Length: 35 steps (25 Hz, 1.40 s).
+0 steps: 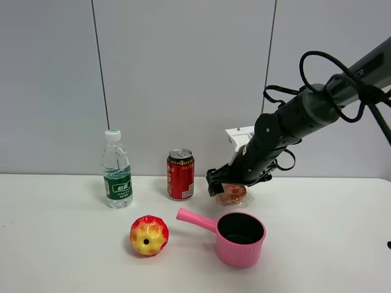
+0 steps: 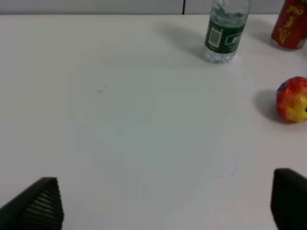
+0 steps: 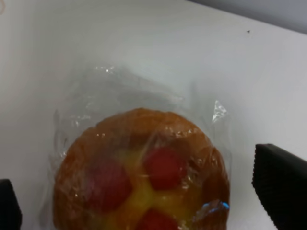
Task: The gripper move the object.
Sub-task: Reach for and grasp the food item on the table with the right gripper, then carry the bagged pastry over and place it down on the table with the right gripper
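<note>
I see the right end effector [image 1: 229, 183] open astride the bun [image 1: 233, 195], twelve o'clock from the pink pot [image 1: 238, 253] on the bench [image 1: 61, 244]; left end effector [image 2: 163, 206] open too.

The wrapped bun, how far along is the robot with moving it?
Approach looks done: the right gripper straddles the bun, fingers open on either side. In hand is the grasp; the fingers are not yet shut on the wrapper. Left: close, lift and carry it, since the bun rests on the table behind the pink pot.
</note>
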Available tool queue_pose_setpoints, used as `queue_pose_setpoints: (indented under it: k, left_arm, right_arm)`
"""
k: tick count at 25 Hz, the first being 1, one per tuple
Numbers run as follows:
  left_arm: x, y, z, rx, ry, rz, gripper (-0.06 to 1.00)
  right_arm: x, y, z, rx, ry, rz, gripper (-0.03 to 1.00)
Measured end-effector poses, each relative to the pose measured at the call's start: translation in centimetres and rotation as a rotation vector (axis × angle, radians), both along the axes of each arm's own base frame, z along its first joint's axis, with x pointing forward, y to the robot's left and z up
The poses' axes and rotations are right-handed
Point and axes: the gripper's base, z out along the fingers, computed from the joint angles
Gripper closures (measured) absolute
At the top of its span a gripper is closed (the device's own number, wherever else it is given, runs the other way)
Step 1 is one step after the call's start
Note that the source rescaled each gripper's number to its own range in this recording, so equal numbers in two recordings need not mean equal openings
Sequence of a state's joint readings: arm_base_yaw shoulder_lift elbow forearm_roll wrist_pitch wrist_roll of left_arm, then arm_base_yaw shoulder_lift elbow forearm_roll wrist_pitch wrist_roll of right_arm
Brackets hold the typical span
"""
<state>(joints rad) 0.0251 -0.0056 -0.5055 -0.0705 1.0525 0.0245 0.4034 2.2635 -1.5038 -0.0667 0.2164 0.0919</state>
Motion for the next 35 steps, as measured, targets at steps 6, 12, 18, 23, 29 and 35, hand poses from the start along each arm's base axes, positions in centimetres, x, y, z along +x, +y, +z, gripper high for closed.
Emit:
queue_pose_setpoints:
  k: [6,12,18,23,29,35]
  left_arm:
    - [0.0,0.0,0.0,0.000,0.000,0.000,-0.06]
    - [0.0,0.0,0.0,0.000,0.000,0.000,-0.06]
    - [0.0,0.0,0.0,0.000,0.000,0.000,-0.06]
    - [0.0,0.0,0.0,0.000,0.000,0.000,-0.06]
    - [0.0,0.0,0.0,0.000,0.000,0.000,-0.06]
    - [0.0,0.0,0.0,0.000,0.000,0.000,-0.06]
  right_arm:
    - [0.1,0.1,-1.1,0.005,-0.004,-0.001,-0.03]
    - [0.1,0.1,-2.1,0.013,0.015,-0.015,0.03]
    - [0.1,0.1,-2.1,0.014,0.017,-0.016,0.41]
    - [0.1,0.1,-2.1,0.013,0.024,-0.018,0.77]
    - [-0.1,0.0,-1.5,0.006,0.037,-0.019,0.95]
    - [-0.8,-0.4,3.9,-0.006,0.024,-0.009,0.95]
